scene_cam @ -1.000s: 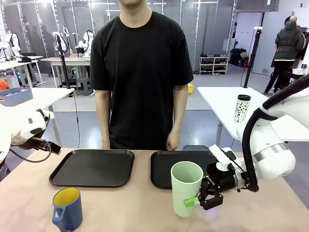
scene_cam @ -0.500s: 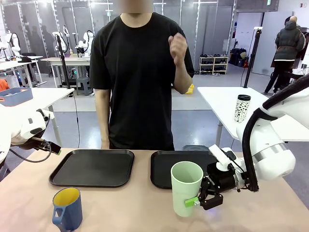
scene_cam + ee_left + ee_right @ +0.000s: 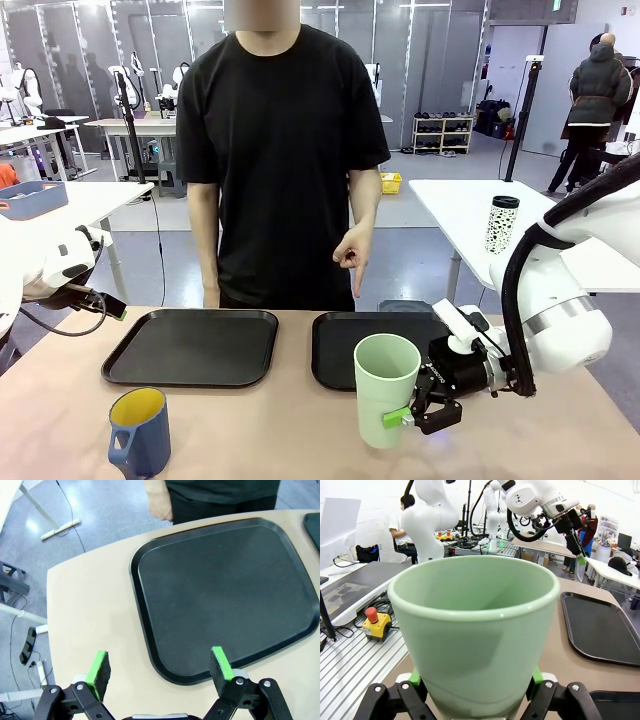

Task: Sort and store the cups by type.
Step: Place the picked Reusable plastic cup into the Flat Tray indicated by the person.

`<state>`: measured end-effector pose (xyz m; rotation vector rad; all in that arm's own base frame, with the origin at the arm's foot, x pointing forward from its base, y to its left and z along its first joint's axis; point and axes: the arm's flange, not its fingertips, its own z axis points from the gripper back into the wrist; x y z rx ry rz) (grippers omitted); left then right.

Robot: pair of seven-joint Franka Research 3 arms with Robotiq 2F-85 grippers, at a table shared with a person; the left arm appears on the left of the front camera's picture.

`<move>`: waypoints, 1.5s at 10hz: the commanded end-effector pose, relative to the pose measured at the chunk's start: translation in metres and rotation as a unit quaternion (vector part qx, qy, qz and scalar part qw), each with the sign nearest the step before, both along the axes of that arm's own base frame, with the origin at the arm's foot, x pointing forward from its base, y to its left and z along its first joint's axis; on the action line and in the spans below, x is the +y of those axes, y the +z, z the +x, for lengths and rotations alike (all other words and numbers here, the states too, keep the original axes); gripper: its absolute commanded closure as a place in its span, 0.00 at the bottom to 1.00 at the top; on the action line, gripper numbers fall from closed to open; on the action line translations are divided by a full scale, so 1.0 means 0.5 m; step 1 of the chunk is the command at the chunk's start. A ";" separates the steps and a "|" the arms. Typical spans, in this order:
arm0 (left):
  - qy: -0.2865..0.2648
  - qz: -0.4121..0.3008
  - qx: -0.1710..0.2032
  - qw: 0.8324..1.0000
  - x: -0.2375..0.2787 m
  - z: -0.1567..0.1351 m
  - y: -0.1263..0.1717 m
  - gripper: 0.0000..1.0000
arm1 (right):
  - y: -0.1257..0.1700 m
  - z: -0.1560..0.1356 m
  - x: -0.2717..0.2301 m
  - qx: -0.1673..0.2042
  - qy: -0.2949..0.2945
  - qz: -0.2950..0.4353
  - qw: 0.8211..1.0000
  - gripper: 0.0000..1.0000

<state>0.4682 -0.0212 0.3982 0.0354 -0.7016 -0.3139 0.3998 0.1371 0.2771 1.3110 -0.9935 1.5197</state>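
Observation:
The pale mint-green tumbler (image 3: 386,385) is held upright above the table near its front, just ahead of the right black tray (image 3: 340,350). My right gripper (image 3: 405,412) comes at it from the right and is shut on its lower wall. In the right wrist view the tumbler (image 3: 475,630) sits between my right gripper's (image 3: 475,680) green pads, which press on both sides. The blue mug (image 3: 140,432) with a yellow inside stands at the front left. My left gripper (image 3: 160,662) hangs open and holds nothing, above the table by the left black tray (image 3: 225,590).
The left tray (image 3: 190,346) lies bare at the far left. A person in a black shirt stands at the far side, one hand (image 3: 352,255) pointing down towards the right tray. A white speckled tumbler (image 3: 502,224) with a black lid stands on another table behind.
The person's hand rose to shoulder height, then came down and now points at the right tray. Both arms and both cups have stayed put.

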 end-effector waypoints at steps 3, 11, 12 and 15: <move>0.001 0.000 -0.001 1.000 -0.003 0.002 0.003 0.00 | 0.003 -0.002 0.001 0.001 0.004 0.004 1.000 0.58; 0.001 0.000 -0.001 1.000 -0.003 0.002 0.003 0.00 | 0.015 0.104 -0.057 -0.002 -0.044 -0.010 0.999 0.15; 0.001 0.000 -0.001 1.000 -0.003 0.002 0.003 0.00 | 0.020 0.145 -0.074 0.000 -0.047 -0.007 0.999 0.15; 0.001 0.000 -0.001 1.000 -0.003 0.002 0.003 0.00 | 0.032 0.264 -0.112 0.002 -0.085 -0.004 0.996 0.15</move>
